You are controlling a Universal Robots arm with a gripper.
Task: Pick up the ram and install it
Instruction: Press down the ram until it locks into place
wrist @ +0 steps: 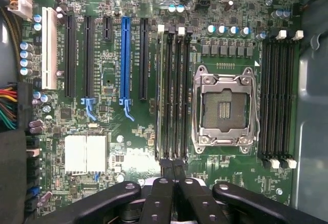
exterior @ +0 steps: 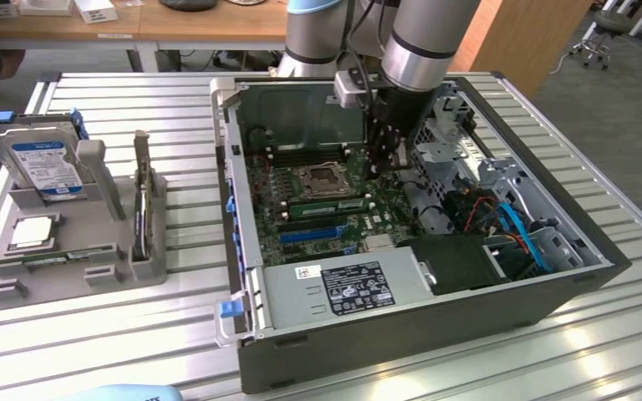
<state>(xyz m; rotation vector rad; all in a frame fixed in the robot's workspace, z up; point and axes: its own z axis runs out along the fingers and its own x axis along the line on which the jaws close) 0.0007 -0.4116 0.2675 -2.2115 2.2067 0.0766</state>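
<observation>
While you look into the case:
Claw point(wrist: 173, 168): closed, fingers together, holding nothing you can see.
Ram point(exterior: 333, 205): seated in a slot on the motherboard point(wrist: 133, 131), beside the processor socket.
Computer case point(exterior: 588, 276): open on the table point(exterior: 131, 334); empty processor socket point(wrist: 224, 108) beside the claw.
Grey tray point(exterior: 31, 288): holds the hard drive point(exterior: 40, 163) and processor chip point(exterior: 33, 231), well apart from the claw.

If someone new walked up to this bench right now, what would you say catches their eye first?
Most likely the open computer case in the middle of the slatted table, with the robot arm reaching down into it over the green motherboard. In the wrist view, the shut gripper hangs above the memory slots beside the empty processor socket. On the exterior view's left, a grey tray holds a hard drive.
</observation>
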